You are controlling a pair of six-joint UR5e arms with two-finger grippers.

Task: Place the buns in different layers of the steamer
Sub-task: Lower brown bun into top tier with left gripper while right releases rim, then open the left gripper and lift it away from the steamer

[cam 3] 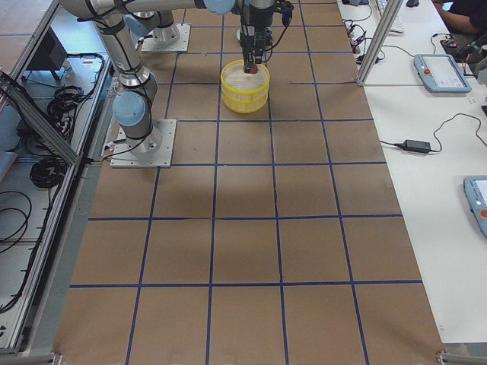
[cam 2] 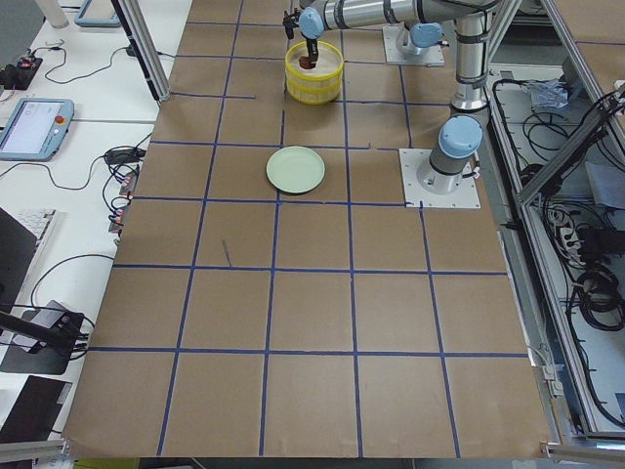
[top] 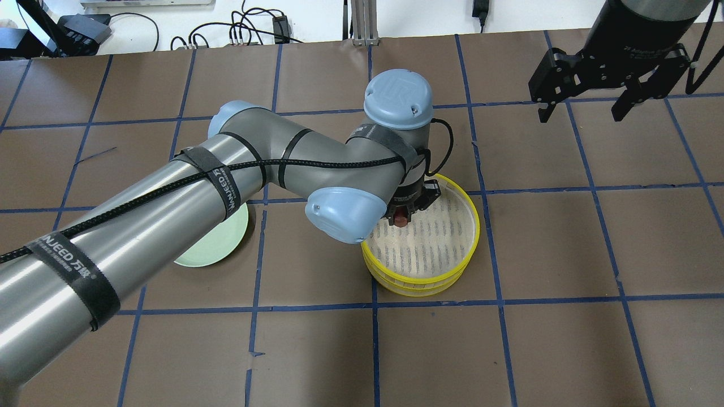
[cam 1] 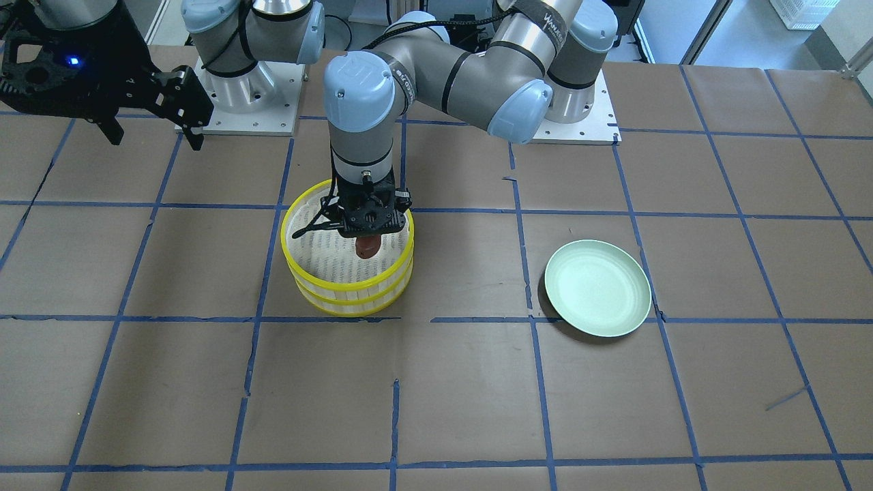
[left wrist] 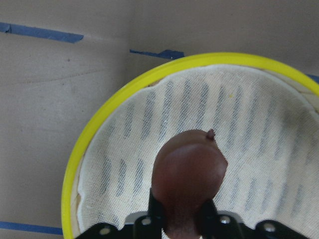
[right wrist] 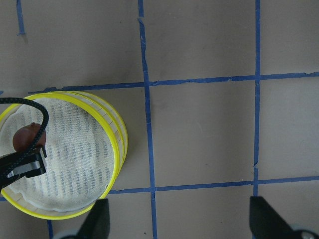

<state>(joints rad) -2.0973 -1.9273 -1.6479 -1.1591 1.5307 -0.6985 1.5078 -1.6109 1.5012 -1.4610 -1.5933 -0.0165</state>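
Brown bun (left wrist: 188, 169) is seen closest, pinched on both sides by the left end effector (left wrist: 182, 215). It is hung inside the yellow rim of the upper steamer layer (top: 475, 226), left of tray centre in the overhead view. Whether the mesh is touched cannot be told. The top-down grip is judged to be chosen so the bun can be passed over the wall and let go flat on the mesh.

Overhead view, left to right:
- The pale green plate (top: 223, 243) lies at centre left, half hidden under the left arm (top: 141, 226), well apart from the steamer.
- The upper layer is stacked on the lower layer (top: 421, 289) at frame centre.
- The white bun is seen in no view. It is judged to be covered by the upper floor, but this is not confirmed.
- The right end effector (top: 581, 116) is held at upper right with fingers spread and nothing gripped, well apart from the steamer. It is judged to be parked out of the way.

Nothing is seen between bun and mesh. The nearest obstacles are the yellow rim and a black cable (right wrist: 30, 107) looped over the tray edge. The worktop (top: 565, 254) is gridded with blue tape (top: 599, 226).
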